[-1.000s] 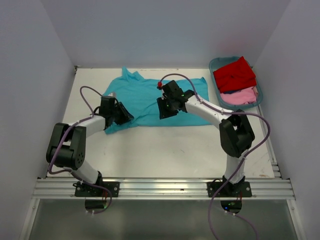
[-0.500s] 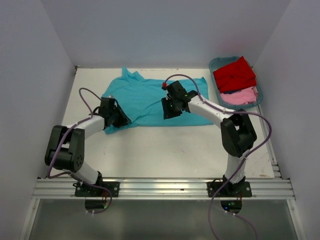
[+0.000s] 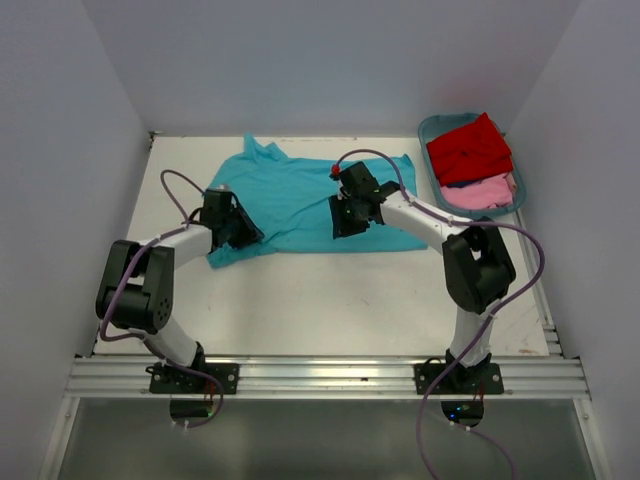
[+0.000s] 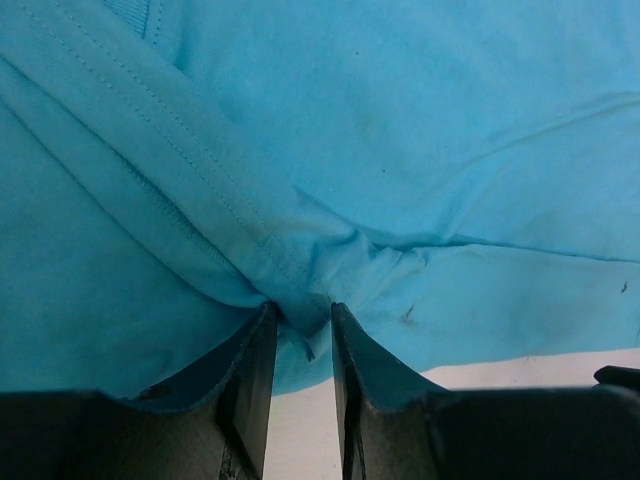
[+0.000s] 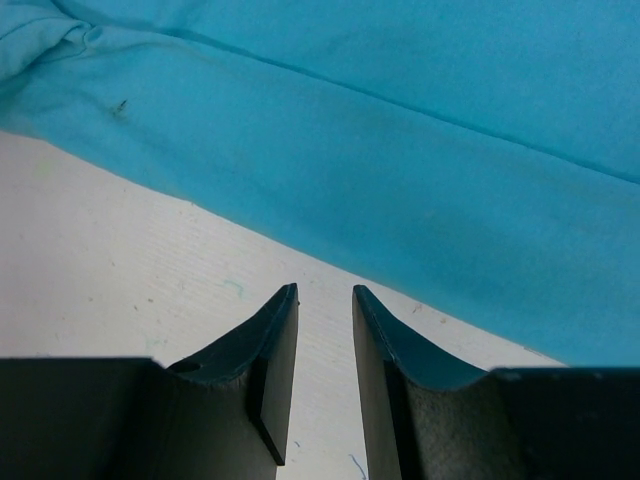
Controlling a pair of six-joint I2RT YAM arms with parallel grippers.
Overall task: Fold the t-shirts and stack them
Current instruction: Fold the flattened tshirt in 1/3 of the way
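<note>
Left pincer [image 4: 300, 318] narrowly apart at turquoise t-shirt [image 4: 420, 120] hem fold, likely to lift for folding; right pincer [image 5: 325, 315] narrowly apart, empty, over tabletop [image 5: 120, 240], shirt edge just ahead.

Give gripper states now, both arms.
Left gripper: narrowly open at the turquoise t-shirt.
Right gripper: narrowly open, holding nothing.

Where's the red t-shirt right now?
In the top view, the red t-shirt lies in the teal tub at the far right corner of the table, partly over the pale pink t-shirt.
</note>
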